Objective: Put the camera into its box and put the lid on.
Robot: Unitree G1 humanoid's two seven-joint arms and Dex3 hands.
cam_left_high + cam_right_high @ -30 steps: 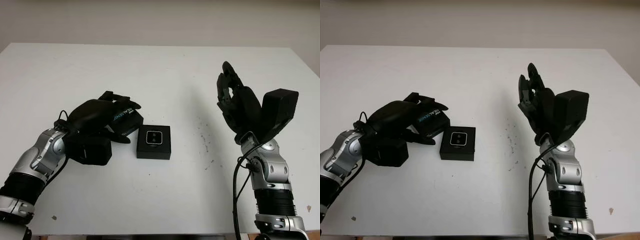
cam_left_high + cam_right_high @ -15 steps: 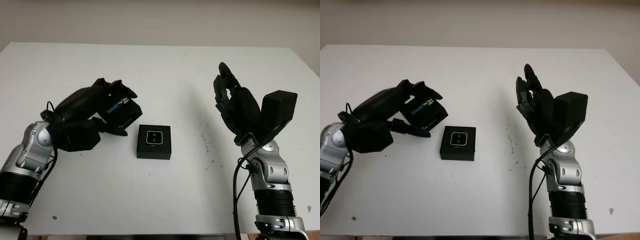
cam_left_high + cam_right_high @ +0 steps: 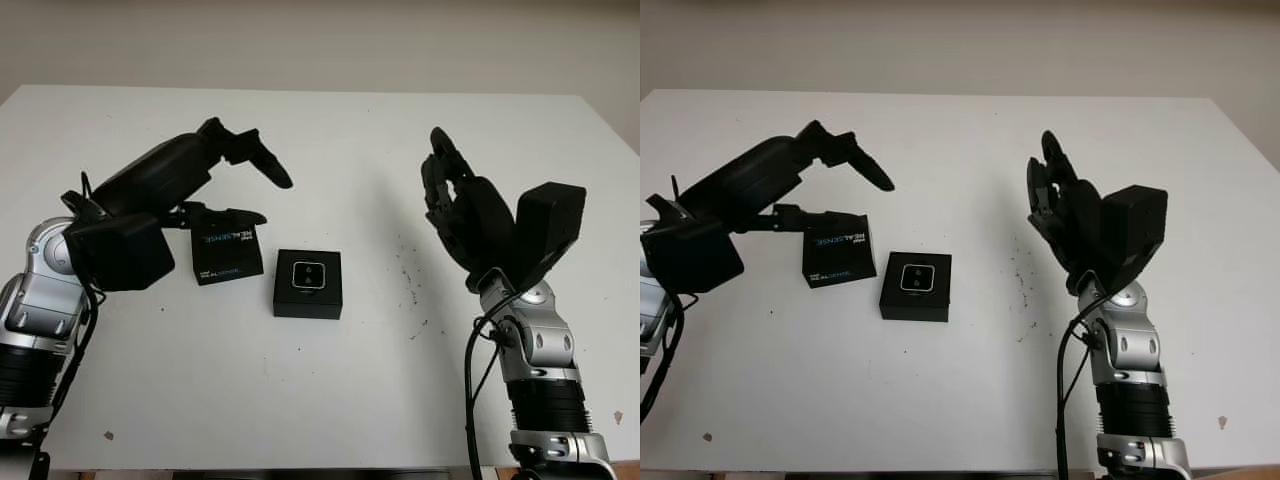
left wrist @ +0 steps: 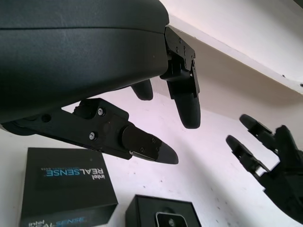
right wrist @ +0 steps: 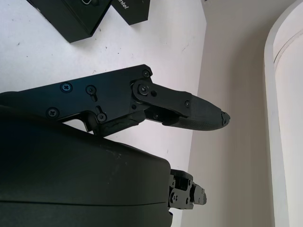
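The open black box [image 3: 308, 297] lies mid-table with the small silver-faced camera [image 3: 307, 275] set in it. Just left of it, the black lid [image 3: 227, 256] printed "REALSENSE" lies on the table apart from the box; in the left wrist view the lid [image 4: 66, 189] lies beside the box [image 4: 163, 216]. My left hand [image 3: 265, 197] hovers open above the lid, its thumb close over the lid's back edge and holding nothing. My right hand [image 3: 445, 190] is raised open at the right, well clear of the box.
The white table [image 3: 330, 390] is bare around the box apart from small dark specks [image 3: 408, 280] to its right. A pale wall runs behind the table's far edge.
The left hand lifted and shifted the lid away from the box, set it down further left, let go and rose above it. The right hand barely moved.
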